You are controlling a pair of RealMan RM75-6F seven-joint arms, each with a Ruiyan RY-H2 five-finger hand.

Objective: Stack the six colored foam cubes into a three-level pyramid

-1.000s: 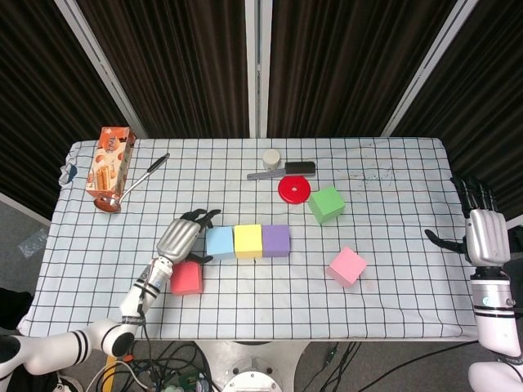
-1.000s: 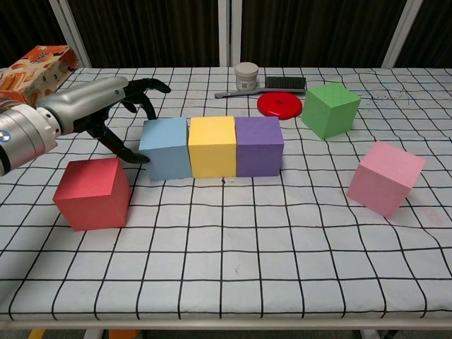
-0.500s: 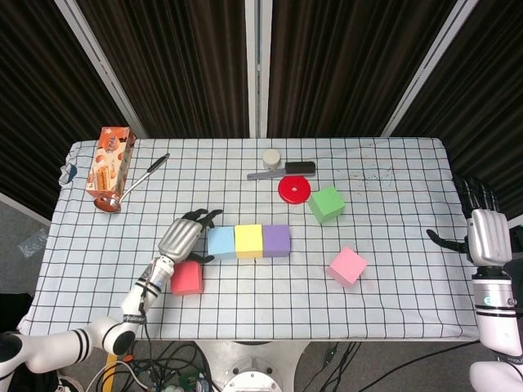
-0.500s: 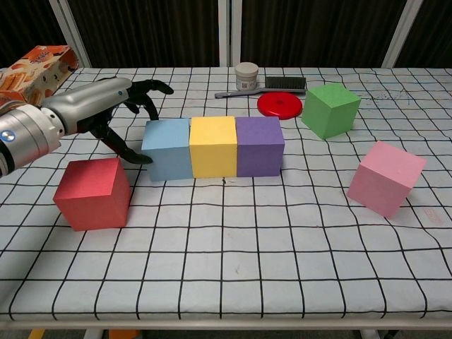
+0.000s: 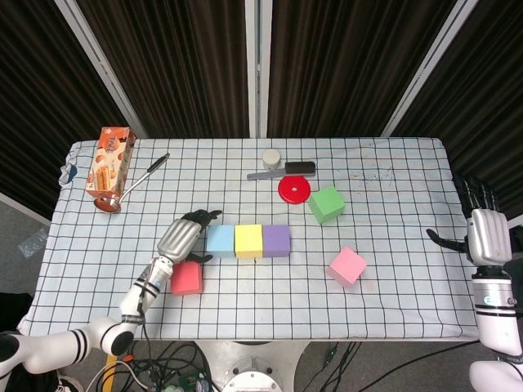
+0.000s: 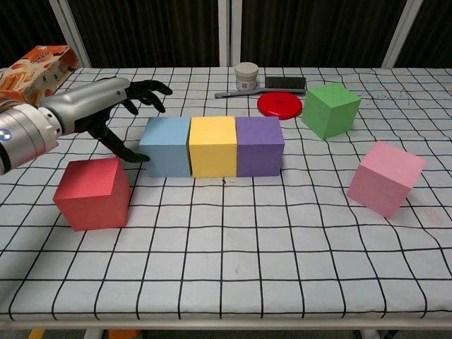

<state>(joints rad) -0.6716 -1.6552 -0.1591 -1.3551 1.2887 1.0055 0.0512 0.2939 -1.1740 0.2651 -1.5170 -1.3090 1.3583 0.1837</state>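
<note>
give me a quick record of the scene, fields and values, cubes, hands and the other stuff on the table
base row: blue cube, yellow cube, purple cube, side by side
loose cubes: red cube, green cube, pink cube
stacked levels: one only
left hand: open, holding nothing, beside the blue cube
right hand: open, at the table edge
other items: red disc, brush, small jar, snack box, ladle

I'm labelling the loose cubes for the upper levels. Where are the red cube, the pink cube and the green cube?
red cube (image 6: 92,193), chest view, on its front face.
pink cube (image 6: 385,179), chest view, on its front face.
green cube (image 5: 326,204), head view, on its top face.
</note>
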